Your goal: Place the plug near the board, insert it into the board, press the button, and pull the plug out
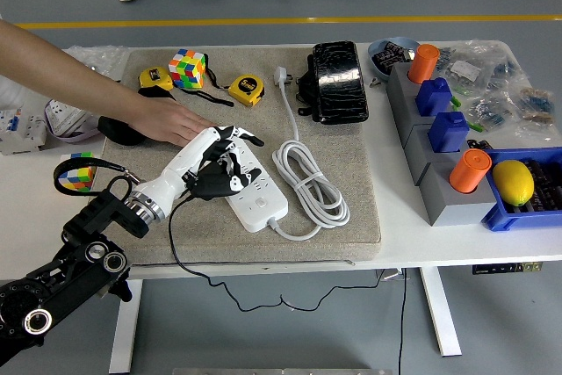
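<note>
A white power strip (256, 200) lies on the grey mat, and a person's hand (167, 122) presses down on its far end. My left hand (221, 162) reaches in from the lower left and sits over the strip's middle. Its fingers are curled around the black plug (209, 185), which rests against the strip's left side. I cannot see whether the prongs sit in a socket. The plug's thin black cable (180, 248) trails off the table's front edge. My right arm is out of view.
The strip's coiled white cord (307, 177) lies to its right. A black pouch (338, 81), two yellow tape measures (247, 90) and a colour cube (188, 68) sit at the mat's back. A second cube (77, 167) lies on the left. Grey bins (439, 160) and a blue tray with a lemon (513, 182) stand on the right.
</note>
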Motion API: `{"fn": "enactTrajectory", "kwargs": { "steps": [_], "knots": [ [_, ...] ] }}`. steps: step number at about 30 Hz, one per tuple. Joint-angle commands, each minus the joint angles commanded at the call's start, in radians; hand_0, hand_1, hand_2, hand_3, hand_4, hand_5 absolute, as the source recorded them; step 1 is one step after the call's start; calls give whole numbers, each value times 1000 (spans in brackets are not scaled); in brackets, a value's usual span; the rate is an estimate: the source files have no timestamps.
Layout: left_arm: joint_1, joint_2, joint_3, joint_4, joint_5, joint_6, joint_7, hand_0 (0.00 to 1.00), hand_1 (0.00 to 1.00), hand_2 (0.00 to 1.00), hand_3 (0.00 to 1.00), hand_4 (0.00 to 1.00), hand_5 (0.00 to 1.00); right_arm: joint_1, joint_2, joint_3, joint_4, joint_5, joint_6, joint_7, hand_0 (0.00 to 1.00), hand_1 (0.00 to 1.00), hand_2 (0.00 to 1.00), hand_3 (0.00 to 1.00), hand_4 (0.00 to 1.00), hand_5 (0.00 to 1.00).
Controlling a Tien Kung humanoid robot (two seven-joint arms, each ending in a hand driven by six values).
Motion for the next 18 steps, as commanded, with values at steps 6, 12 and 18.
{"fn": "enactTrajectory", "kwargs": {
  "steps": [6,12,18],
  "knots": [
    [-3,-11,-22,41,200,78,30,493,569,576,597,998,391,1,0,0,0,0,0,0,488,537,523,506,816,339],
    [-2,-16,-30,72,424,60,188,606,675,669,704,998,495,1,-2,-2,0,1,0,0,488,537,523,506,816,340],
    [-4,-20,-18,96,486,3,276,611,686,690,713,998,552,3,-3,-4,1,1,1,0,489,537,523,505,816,341]
  ]
}}
